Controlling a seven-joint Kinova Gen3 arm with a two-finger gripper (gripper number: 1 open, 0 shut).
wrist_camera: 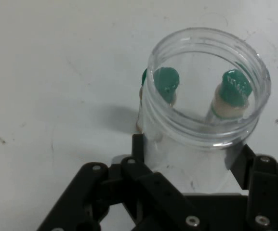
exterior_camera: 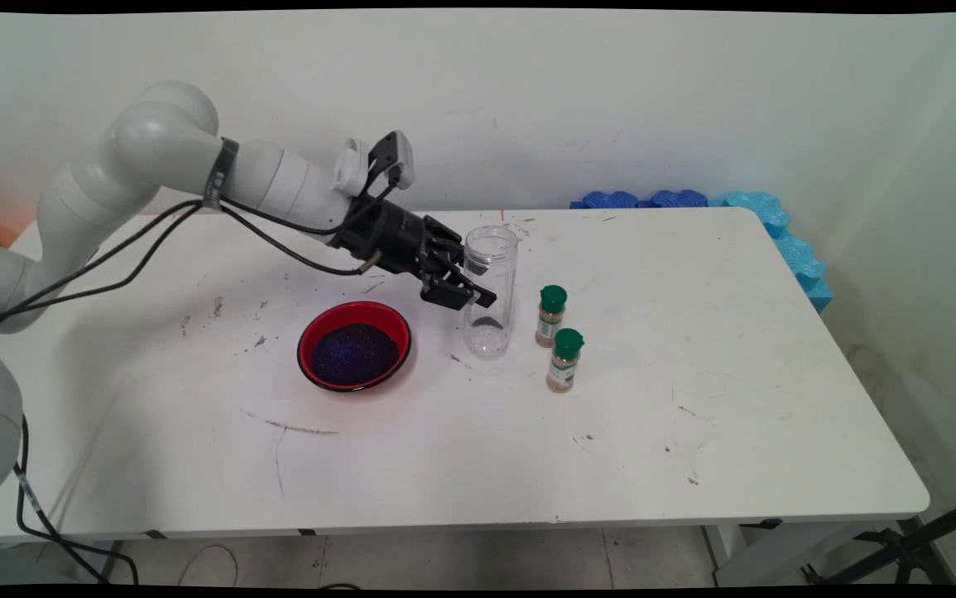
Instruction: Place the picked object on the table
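A tall clear plastic jar (exterior_camera: 492, 249) with no lid stands upright on the white table (exterior_camera: 693, 415). My gripper (exterior_camera: 476, 291) reaches in from the left, its fingers (wrist_camera: 138, 144) pressed on either side of the jar's (wrist_camera: 206, 38) wall at about mid height, shut on it. A small dark bit lies at the jar's bottom. Two small spice bottles with green caps (exterior_camera: 551, 316) (exterior_camera: 565, 360) stand just right of the jar; in the hand view they show through the clear wall (wrist_camera: 166, 82) (wrist_camera: 232, 91).
A red bowl (exterior_camera: 309, 332) filled with dark blue-purple grains sits left of the jar, below the arm. Blue foam pieces (exterior_camera: 777, 224) line the table's far right corner. Black cables hang from the arm at the left.
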